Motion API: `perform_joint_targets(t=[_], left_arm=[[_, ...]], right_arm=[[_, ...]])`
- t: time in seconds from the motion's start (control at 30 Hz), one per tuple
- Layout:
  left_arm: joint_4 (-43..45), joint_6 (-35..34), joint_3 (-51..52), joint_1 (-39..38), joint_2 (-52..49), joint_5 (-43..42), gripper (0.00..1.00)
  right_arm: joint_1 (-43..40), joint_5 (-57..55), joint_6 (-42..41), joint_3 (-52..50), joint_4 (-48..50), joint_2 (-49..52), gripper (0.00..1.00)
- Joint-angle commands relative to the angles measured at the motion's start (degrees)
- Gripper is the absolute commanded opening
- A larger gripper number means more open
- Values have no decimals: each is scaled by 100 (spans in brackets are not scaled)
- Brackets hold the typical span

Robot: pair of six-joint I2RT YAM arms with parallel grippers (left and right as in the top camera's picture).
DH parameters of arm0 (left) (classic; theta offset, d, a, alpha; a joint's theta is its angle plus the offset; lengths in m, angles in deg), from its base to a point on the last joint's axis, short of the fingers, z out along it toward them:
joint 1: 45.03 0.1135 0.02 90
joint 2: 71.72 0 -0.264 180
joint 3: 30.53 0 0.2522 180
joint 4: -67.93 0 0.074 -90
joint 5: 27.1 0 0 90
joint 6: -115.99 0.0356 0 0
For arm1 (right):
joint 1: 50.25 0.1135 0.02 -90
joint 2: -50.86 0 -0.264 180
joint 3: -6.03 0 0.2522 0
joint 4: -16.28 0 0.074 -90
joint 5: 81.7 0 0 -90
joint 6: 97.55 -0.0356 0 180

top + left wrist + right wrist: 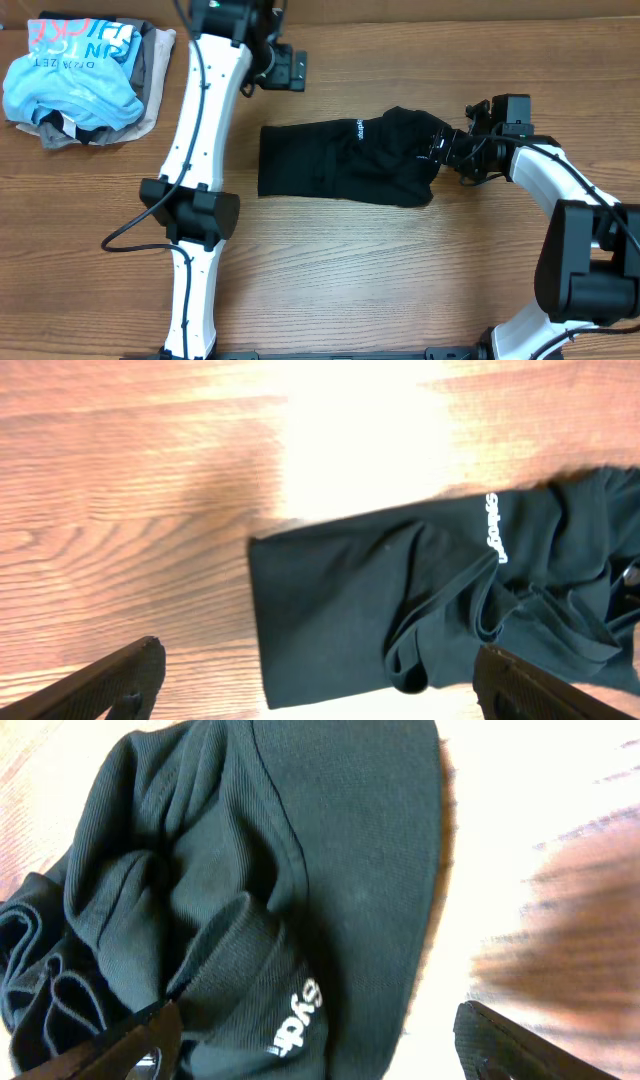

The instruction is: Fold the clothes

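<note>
The black shirt (340,160) is seen near the ctr of the wooden table (330,270), laid out as a rough rectangle running left-right in the overhead view. Its left end is flat w/ a fairly straight edge. Its right end is bunched into rumpled folds. Small white lettering (358,127) is visible on the fabric near the far edge, approx mid-length.

The L gripper (285,68) is held over bare table beyond the shirt's far edge, apart from it. In the left wrist view its fingers (110,680) are shown spread wide at the bottom corners, w/ nothing gripped. The shirt's flat end & the lettering are seen below, w/ bright glare on the wood beside them.

The R gripper (447,150) is positioned at the bunched right end of the shirt. In the right wrist view its fingers are shown well apart, w/ gathered fabric & the lettering lying under and btwn them. No cloth is pinched. One finger is seen right against the folds, but whether contact is made can't be told.

At the table's far left corner a pile of other clothes is seen. A light blue shirt (70,75) w/ pink/white print lies on top, w/ beige and grey garments (162,55) under it. The pile is well apart from the black shirt.
</note>
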Motion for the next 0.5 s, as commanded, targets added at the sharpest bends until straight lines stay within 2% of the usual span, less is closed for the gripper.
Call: perform_joint_targets(t=[0.0,0.23,0.3,0.37,0.4,0.43,0.47], left_arm=[[-85,52,-129,33,138,-83,100],[-151,55,-114,114,136,-72,100],[-151,55,-114,114,136,-61,100],[-149,55,-114,114,136,-59,100],[-149,55,-114,114,136,-57,100],[-149,55,-114,114,136,-57,100],[-151,55,-114,114,136,-59,100]], right_arm=[[11,129,46,133,83,286,91],[11,352,26,133,186,754,90],[13,522,26,133,260,881,87],[13,743,24,133,321,997,76],[13,841,24,133,328,1058,62],[13,874,24,133,313,1064,55],[13,861,24,133,278,1075,42]])
